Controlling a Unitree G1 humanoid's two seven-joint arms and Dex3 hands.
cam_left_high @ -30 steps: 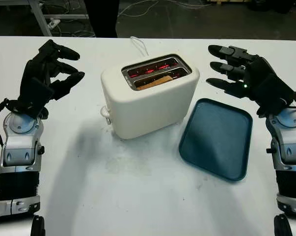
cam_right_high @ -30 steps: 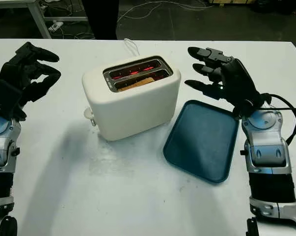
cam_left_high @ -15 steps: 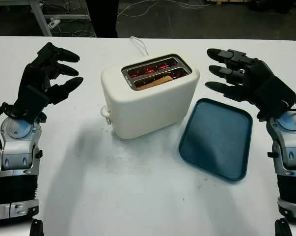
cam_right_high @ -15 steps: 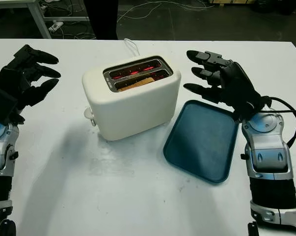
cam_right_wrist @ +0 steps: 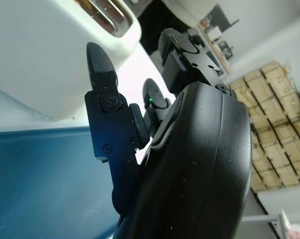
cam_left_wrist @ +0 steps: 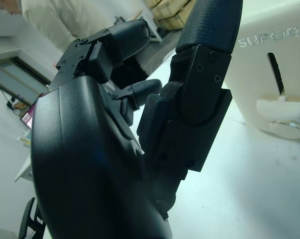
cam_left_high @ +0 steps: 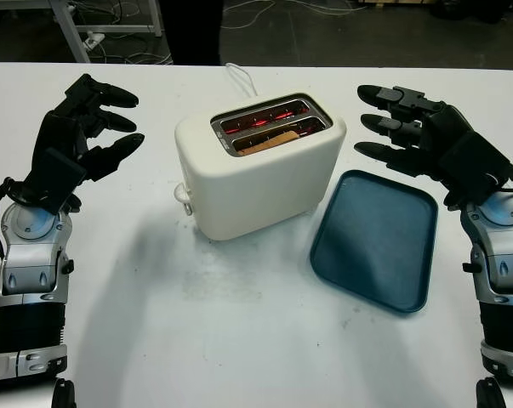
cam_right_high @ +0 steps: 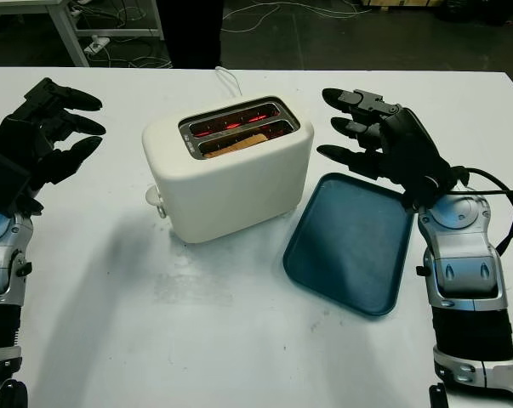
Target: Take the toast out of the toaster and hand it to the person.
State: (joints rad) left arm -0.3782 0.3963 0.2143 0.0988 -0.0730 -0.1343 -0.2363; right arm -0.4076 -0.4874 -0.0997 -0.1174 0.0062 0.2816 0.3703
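while the toaster [cam_left_high: 258, 166] glows red inside, better to go slowly. stands on the white desk [cam_left_high: 239, 340] toward the far edge, about midway between the side edges, with the lever end turned to the near left. holds one piece of toast [cam_left_high: 267, 141] in the near slot, sitting low, its brown top edge just under the rim. far slot looks empty, with red wires showing.

left hand [cam_left_high: 79, 136] hovers above the desk to the left of the toaster, well apart from it, open, nothing in it. right hand [cam_left_high: 426, 140] hovers to the right of the toaster, near the upper corner of its side wall and above the far edge of the dark blue tray [cam_left_high: 377, 240], also open and holding nothing. tray lies flat just beside the toaster on the right, toward the near right of the desk. dark trouser legs of a person [cam_right_high: 186, 30] stand behind the far edge.

step in hand, as judged: waiting with both hands still before bringing one over the slot, no contact yet. right hand seems the closer one for it. should come from above, not from the side, so that the body is not pushed. thin fingertips should go down on both flat faces of the bread and pinch only its top edge, keeping away from the hot wires and the metal rim. then lift straight up, because a tilted pull may jam the toast in the slot or break it. left hand could steady the toaster wall if it starts to rise.
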